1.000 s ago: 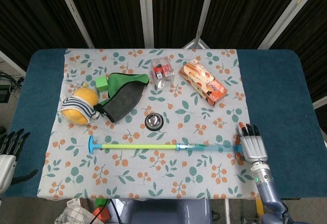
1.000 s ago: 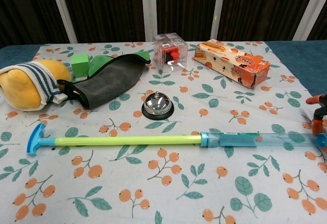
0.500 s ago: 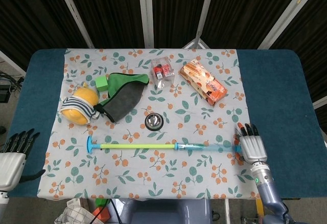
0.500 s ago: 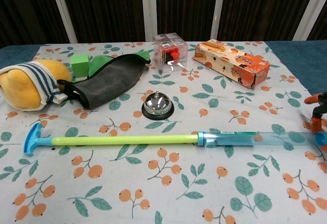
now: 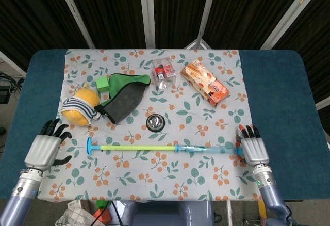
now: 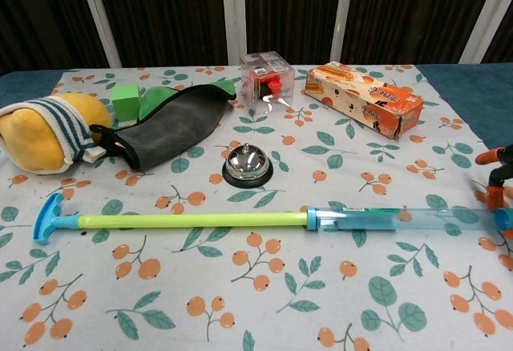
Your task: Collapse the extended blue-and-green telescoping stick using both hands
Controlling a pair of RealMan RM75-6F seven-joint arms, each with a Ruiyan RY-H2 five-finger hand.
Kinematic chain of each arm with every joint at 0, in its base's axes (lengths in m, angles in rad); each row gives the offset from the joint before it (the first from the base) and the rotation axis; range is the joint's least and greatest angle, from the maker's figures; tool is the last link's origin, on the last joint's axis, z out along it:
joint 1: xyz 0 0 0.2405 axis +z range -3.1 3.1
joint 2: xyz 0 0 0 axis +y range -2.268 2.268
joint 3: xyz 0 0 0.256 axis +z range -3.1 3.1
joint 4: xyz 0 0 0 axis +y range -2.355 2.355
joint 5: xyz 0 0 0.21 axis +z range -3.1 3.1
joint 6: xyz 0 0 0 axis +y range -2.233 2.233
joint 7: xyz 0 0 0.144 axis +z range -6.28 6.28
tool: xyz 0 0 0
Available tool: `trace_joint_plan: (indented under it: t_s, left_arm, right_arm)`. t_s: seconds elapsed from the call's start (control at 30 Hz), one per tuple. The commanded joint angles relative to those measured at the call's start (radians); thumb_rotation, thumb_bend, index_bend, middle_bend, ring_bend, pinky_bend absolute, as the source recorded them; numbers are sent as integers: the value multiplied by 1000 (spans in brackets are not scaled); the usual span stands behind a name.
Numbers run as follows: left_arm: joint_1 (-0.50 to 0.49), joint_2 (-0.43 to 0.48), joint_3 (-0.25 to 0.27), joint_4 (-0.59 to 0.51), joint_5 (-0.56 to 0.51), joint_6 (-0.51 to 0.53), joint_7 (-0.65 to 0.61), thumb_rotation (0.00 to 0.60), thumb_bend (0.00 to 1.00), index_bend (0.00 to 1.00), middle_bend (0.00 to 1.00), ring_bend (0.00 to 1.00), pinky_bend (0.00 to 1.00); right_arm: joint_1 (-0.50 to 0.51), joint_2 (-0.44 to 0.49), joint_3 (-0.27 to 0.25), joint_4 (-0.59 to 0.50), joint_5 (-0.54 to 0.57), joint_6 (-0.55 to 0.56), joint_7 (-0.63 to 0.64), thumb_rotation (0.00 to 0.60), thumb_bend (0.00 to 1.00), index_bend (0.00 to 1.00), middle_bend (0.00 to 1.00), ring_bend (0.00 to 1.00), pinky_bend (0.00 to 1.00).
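Observation:
The telescoping stick (image 5: 136, 147) lies stretched out across the front of the floral cloth. Its blue T-handle (image 6: 48, 219) points left, and the green rod (image 6: 184, 220) runs into the clear blue tube (image 6: 401, 219) on the right. My right hand (image 5: 254, 149) sits at the tube's right end with its fingers straight, and its orange fingertips (image 6: 495, 176) appear to touch the end cap. My left hand (image 5: 46, 146) hovers with fingers spread, a short way left of the T-handle and apart from it. Neither hand grips anything.
Behind the stick's middle stands a silver desk bell (image 5: 154, 122). Further back are a yellow striped plush (image 5: 80, 105), a dark pouch (image 5: 124, 99), a green cube (image 5: 103, 84), a clear box (image 5: 162, 71) and an orange snack box (image 5: 204, 83).
My left hand has come in from the table's left edge toward the T-handle. The whole stick has slid a little to the left. My right hand stays at the tube's end.

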Motion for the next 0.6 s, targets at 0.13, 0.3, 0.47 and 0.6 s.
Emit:
trace_joint_plan:
  t_s: [0.13,0.3,0.47,0.6]
  left_arm:
    - [-94,-135,-24,5,-130,-60,180,600,300,411,188,1,68]
    - [-135,-224,-28,43,-205,-67,265,600,307,430,208,6,68]
    - [-168,-296,-30,81,-267,-59,328,600,310,436,221,16,78]
    - [-189,-342,-31,114,-297,-43,354,600,320,440,246,119,223]
  right_arm:
    - [1,3,-3,-3,-4,1,4,600,320,598,138,22,0]
    - [2,6,-5,-5,-7,2,8,600,320,598,140,22,0]
    - [2,10,-6,-9,-9,2,13,600,319,598,140,22,0]
    - [2,11,-9,-10,-11,3,13,600,319,598,141,22,0]
